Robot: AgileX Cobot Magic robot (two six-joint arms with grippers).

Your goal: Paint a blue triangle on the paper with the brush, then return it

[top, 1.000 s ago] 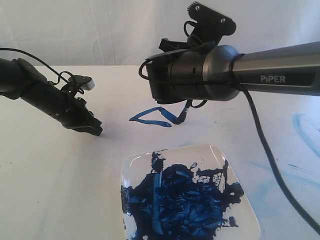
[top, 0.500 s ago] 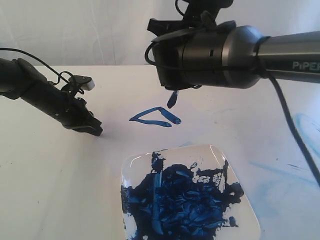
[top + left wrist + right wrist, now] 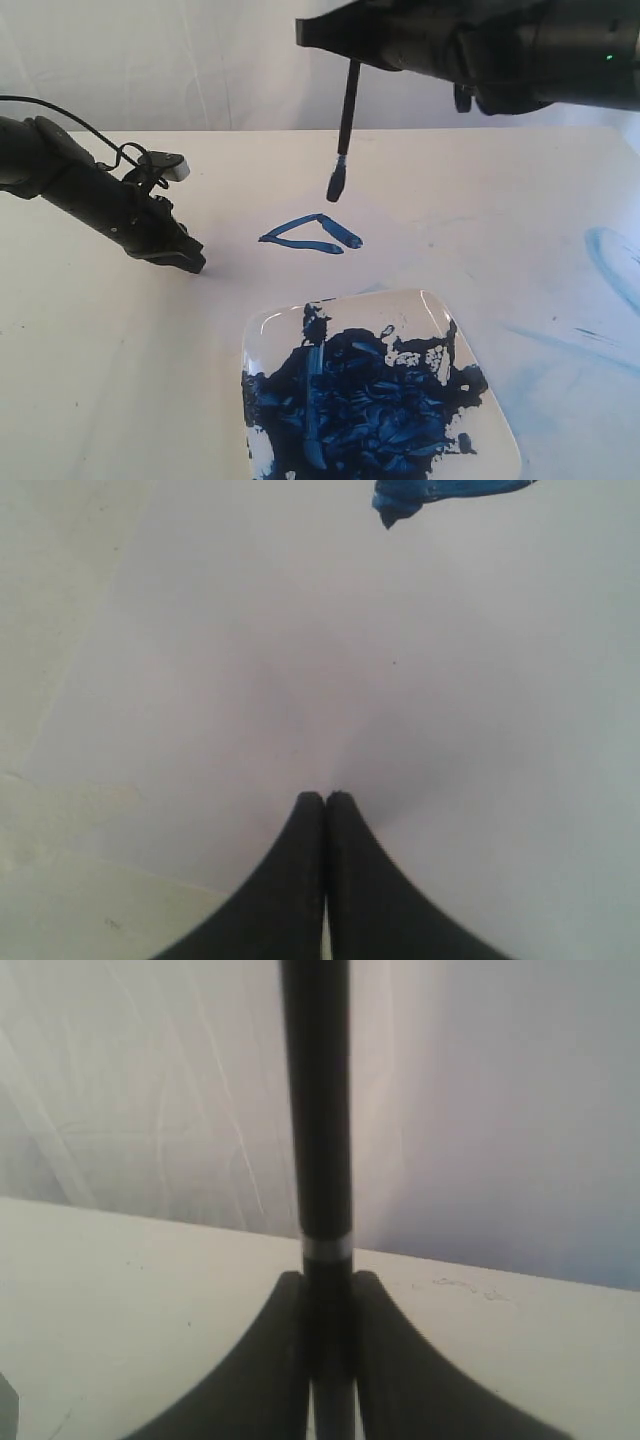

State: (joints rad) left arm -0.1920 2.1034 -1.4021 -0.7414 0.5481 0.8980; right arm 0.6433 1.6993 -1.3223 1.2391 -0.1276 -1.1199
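Right gripper [image 3: 327, 1290]: clamped on the brush [image 3: 345, 120].
Brush axis: near upright, bristles down, held in the air.
Triangle [image 3: 340, 232]: on the paper [image 3: 400, 680], below the bristles, apart.
Return spot: probably the plate [image 3: 440, 305], camera-side of the triangle; right arm nearer.
Left gripper [image 3: 325, 798]: closed, empty, tips down at the paper.

Plate [image 3: 440, 310] cut by frame edge; brush [image 3: 347, 110] top hidden behind right end effector [image 3: 327, 1290].

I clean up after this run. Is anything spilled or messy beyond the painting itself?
Yes: faint light-blue smears streak the surface at the exterior view's right, away from the blue triangle. The plate is thickly smeared with dark-blue paint. The brush hangs above the surface in the right gripper.
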